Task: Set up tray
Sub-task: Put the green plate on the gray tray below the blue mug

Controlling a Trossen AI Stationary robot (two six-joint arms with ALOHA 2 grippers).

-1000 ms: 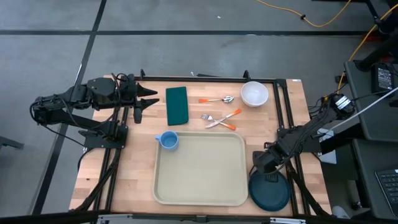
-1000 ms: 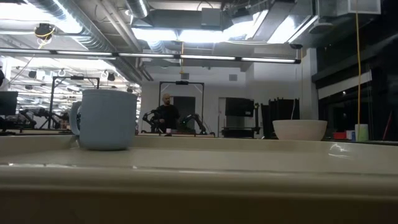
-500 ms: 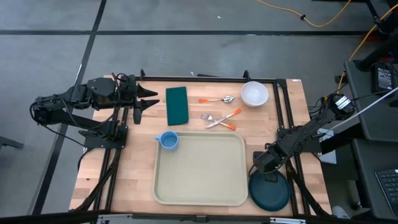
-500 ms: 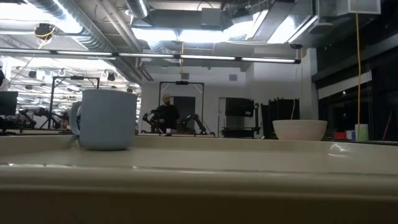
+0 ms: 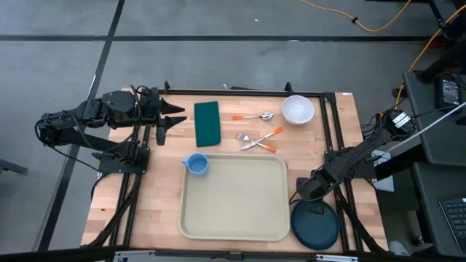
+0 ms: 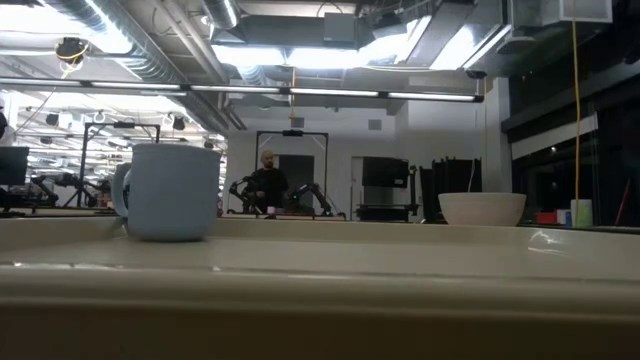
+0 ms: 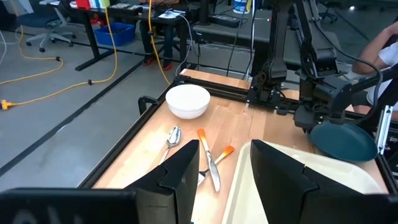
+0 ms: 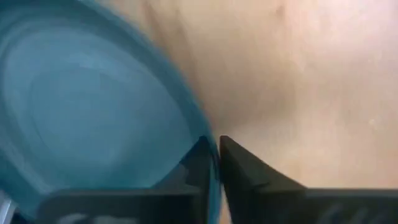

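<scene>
**Desk:** Where does the setup stand?

**Photographer:** The cream tray (image 5: pixel 233 196) lies at the near middle of the table (image 5: pixel 156 200), only the blue mug loaded on it. The mug (image 5: pixel 196 164) sits just inside its far left corner. The green napkin (image 5: pixel 207 122), spoon (image 5: pixel 256 116), crossed orange-handled cutlery (image 5: pixel 260 140) and white bowl (image 5: pixel 298 110) line the far side.

**Desk:** And the arms?

**Photographer:** The right gripper (image 8: pixel 214 155) is down at the far rim of the dark teal plate (image 5: pixel 315 223), just right of the tray, its fingers pinched together on that rim. The left gripper (image 7: pixel 224 174) hangs at the far left, fingers parted, holding nothing.

**Desk:** So which step?

**Photographer:** By my reading, the plate is the current step. Next it must be lifted without slipping from that thin edge hold, carried left over the raised rim and set flat inside.
</scene>
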